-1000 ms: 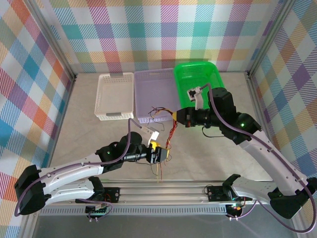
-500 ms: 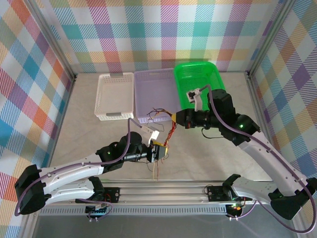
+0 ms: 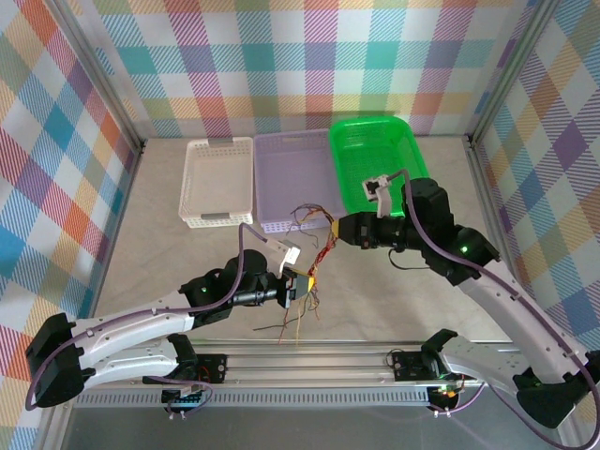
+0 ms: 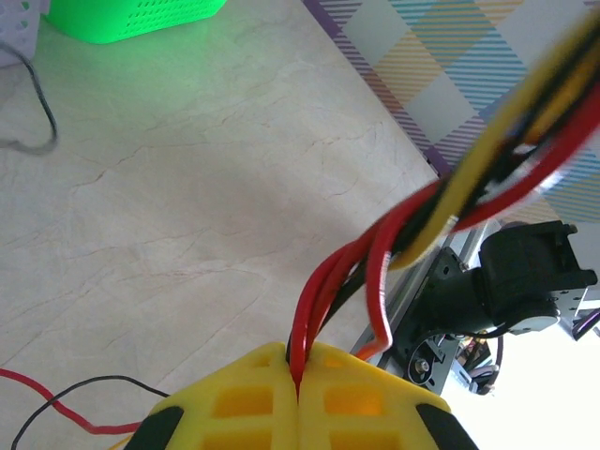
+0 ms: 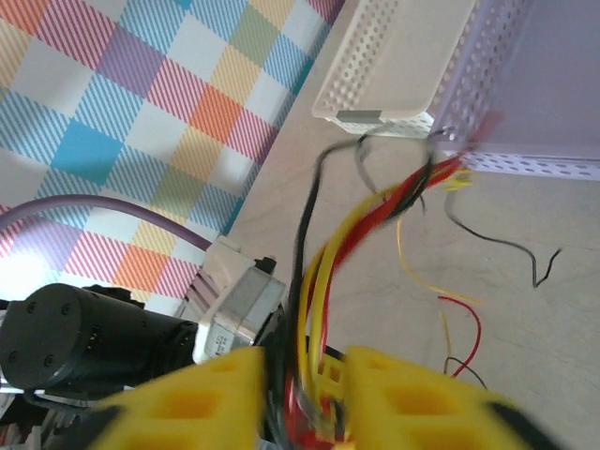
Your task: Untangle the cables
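The cables are a bundle of thin red, black and yellow wires stretched over the table between my two grippers. My left gripper holds the lower end. In the left wrist view its yellow fingers are pressed together, so the left gripper is shut on the red and black strands. My right gripper is at the upper end. In the right wrist view the right gripper stands open, with the cables running loosely through the gap between its blurred yellow fingers.
Three baskets stand in a row at the back: white, lavender, green. Loose wire ends lie by the lavender basket and near the front rail. A black wire hangs from the right arm.
My left gripper has shut on the bundle. My right gripper has opened and shifted slightly right and down. More loose strands trail toward the front rail.
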